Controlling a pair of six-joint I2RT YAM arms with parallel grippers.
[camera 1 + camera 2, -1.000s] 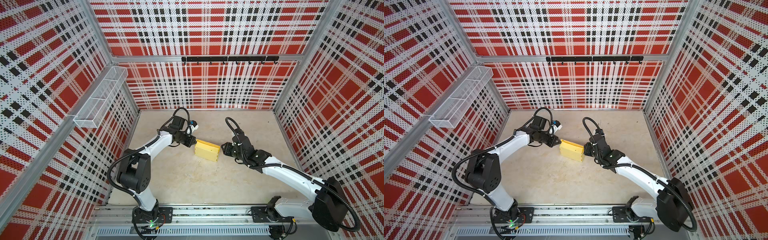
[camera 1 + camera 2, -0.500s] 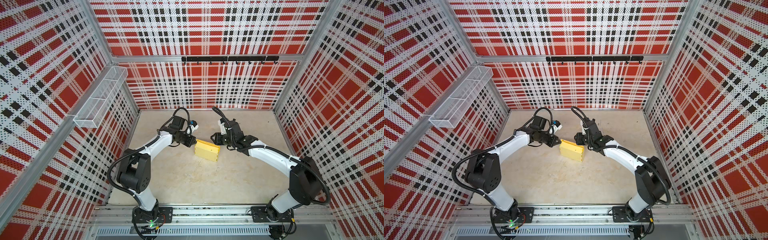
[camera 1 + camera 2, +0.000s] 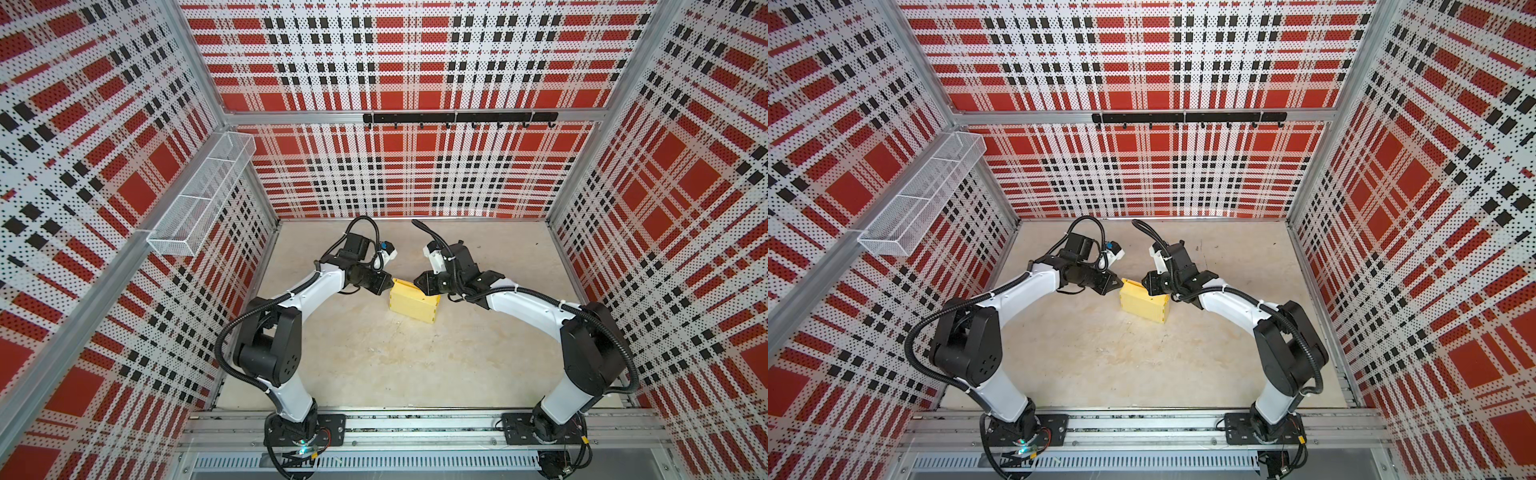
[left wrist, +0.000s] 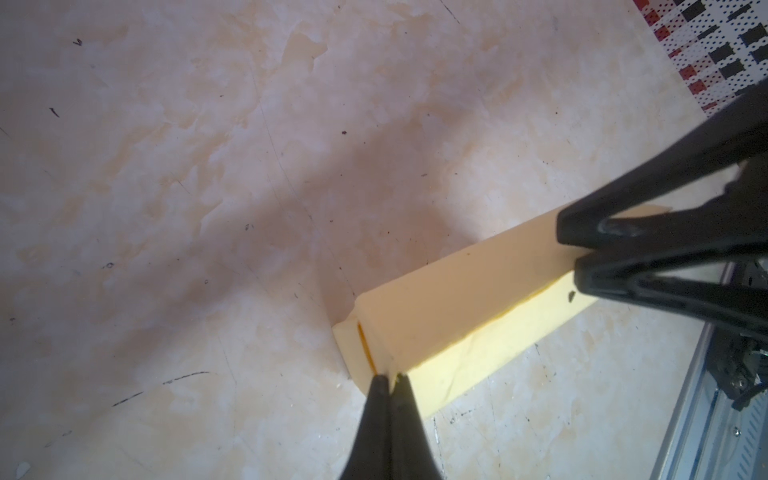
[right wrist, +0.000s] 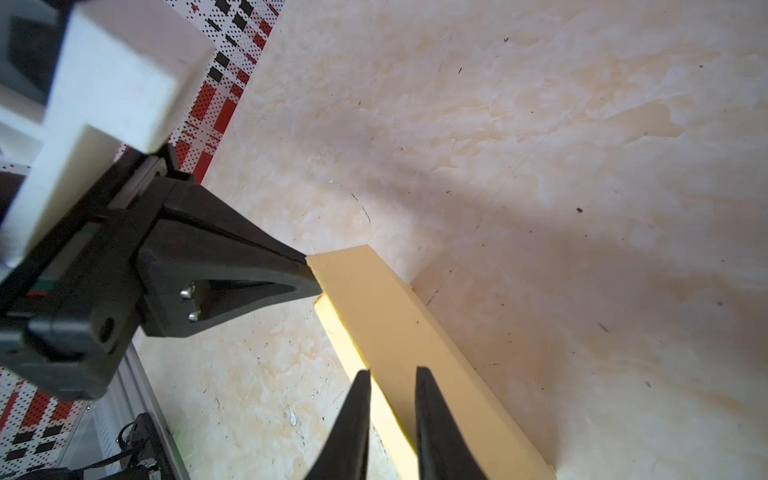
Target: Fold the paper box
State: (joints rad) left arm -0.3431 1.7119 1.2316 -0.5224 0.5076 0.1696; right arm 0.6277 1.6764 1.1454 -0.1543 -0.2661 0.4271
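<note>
Folded paper box (image 3: 411, 305) lying mid-bench (image 3: 374, 365), slightly nearer back edge, skewed to edges. L gripper (image 3: 391, 286) closed, holding nothing, tips against corner at box's left end. R gripper (image 3: 417, 282) at box's right end, jaws narrowly apart, tips over top face by its front edge; contact w/ card unclear.

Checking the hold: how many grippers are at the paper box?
2. The left gripper, shut, touches one end corner of the paper box; the right gripper, jaws slightly apart, straddles its top edge at the other end. None hidden.
</note>
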